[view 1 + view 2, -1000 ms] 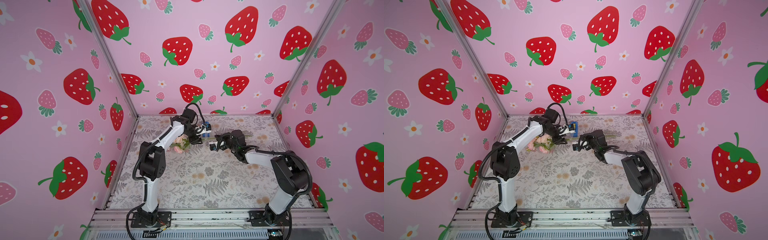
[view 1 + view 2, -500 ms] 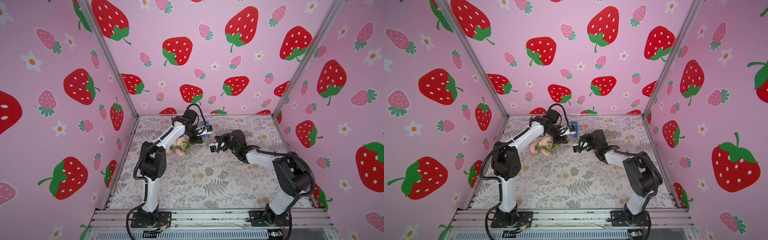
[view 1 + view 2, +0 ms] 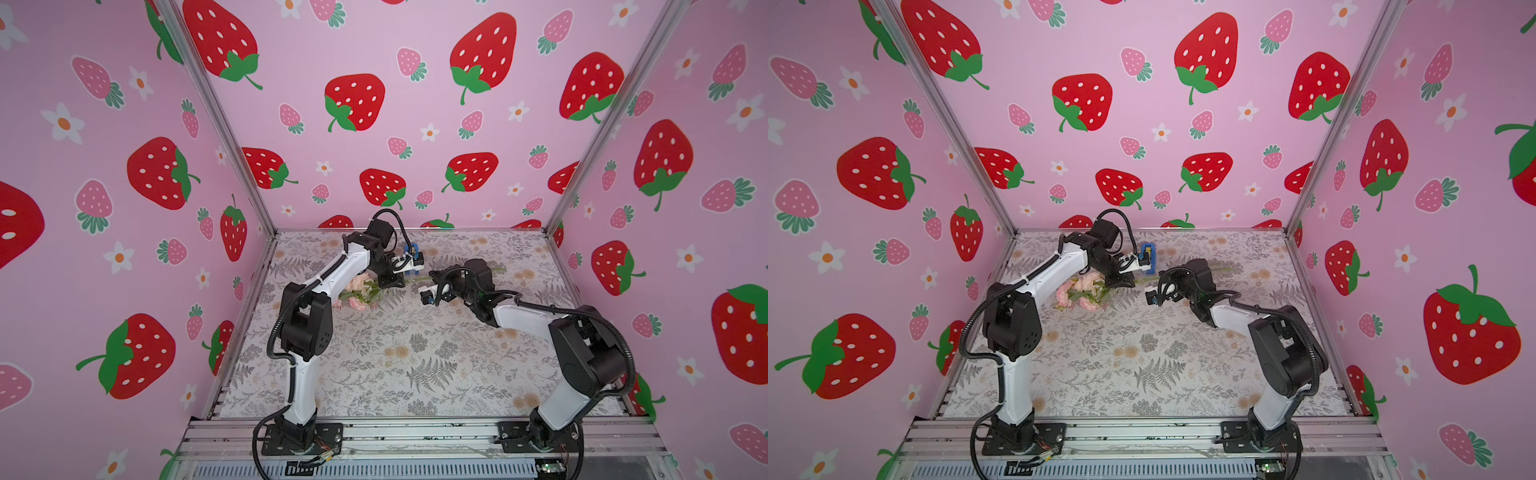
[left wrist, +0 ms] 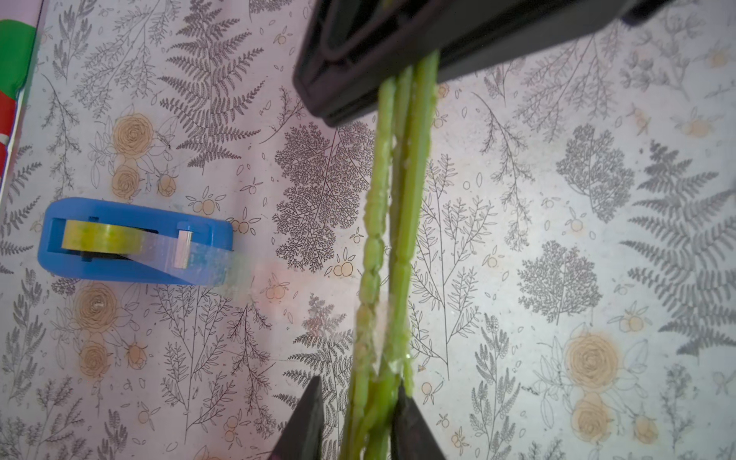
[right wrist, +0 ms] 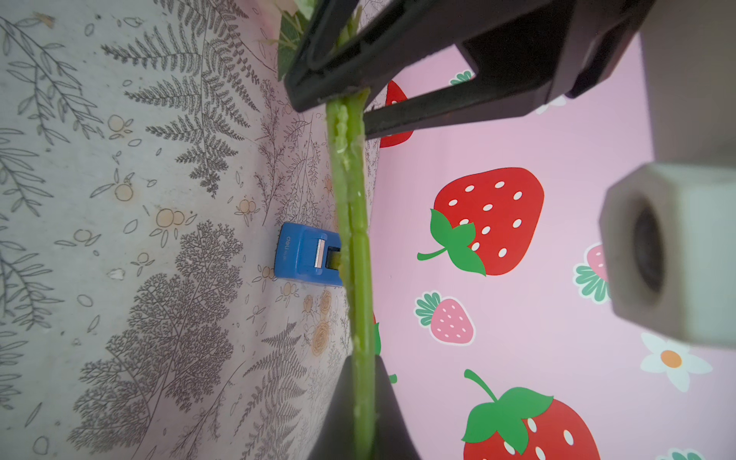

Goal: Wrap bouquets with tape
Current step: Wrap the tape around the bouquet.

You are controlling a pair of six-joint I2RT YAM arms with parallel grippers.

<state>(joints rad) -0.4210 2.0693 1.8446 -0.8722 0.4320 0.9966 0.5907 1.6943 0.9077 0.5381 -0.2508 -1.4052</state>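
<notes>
Left wrist view: the bouquet (image 4: 406, 199) shows as three thin green stems; in a top view its soft blooms (image 3: 359, 291) lie left of centre on the far surface (image 3: 415, 353). I judge it light, the stems springy and apt to splay, so I hold stems, never petals. My right fingers (image 5: 334, 430) are clamped on them; my left fingers (image 4: 306, 422) flank them closely, and I cannot tell if they pinch. The tape (image 4: 131, 241) lies just farther, untouched

- Your tape (image 4: 135, 241): blue dispenser, yellowish roll
- Your bouquet (image 3: 1081, 293): pale pink blooms, green stems
- Your table covering (image 3: 415, 353): grey ferns, tan blossoms
- Your walls (image 3: 415, 41): pink, red strawberries
</notes>
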